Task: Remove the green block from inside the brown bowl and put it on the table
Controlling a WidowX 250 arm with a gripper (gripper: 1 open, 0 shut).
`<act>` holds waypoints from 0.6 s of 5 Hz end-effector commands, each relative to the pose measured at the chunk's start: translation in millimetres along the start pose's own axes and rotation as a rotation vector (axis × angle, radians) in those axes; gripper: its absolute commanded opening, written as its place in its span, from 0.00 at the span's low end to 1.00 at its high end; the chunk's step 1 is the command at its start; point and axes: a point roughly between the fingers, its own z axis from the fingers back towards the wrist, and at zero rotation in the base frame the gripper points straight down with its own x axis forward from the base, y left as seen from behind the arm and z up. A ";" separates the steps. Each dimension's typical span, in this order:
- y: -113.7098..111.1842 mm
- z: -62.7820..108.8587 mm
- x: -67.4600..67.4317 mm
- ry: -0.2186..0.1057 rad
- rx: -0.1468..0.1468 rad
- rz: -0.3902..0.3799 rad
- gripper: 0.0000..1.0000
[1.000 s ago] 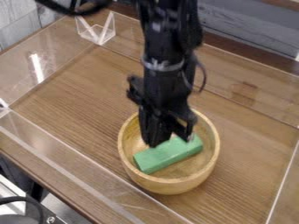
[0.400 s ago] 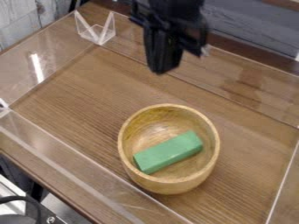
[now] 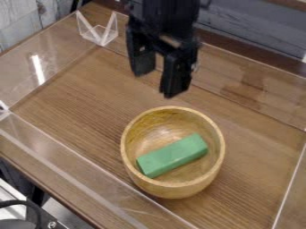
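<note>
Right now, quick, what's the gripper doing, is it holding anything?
Gripper: jaws open, holding nothing, above the brown bowl; the green block lies inside the bowl.

The arm is matte black, ending in a blocky two-fingered pincer.

Arm cut off by the top edge, only the lower part shows. gripper is motion-blurred, finger outlines soft, pads can't be made out. table is cropped at the left, right and near edges. Clear stand at far left is beside the arm, fully in frame. Near-left corner holds dark shapes below the acrylic wall, too cropped to identify.
</note>
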 end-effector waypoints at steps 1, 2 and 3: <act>-22.0 -9.9 -8.5 -0.048 0.034 -0.048 1.00; -37.6 -31.7 -9.1 -0.064 0.059 -0.056 1.00; -53.1 -53.6 -10.6 -0.082 0.079 -0.076 1.00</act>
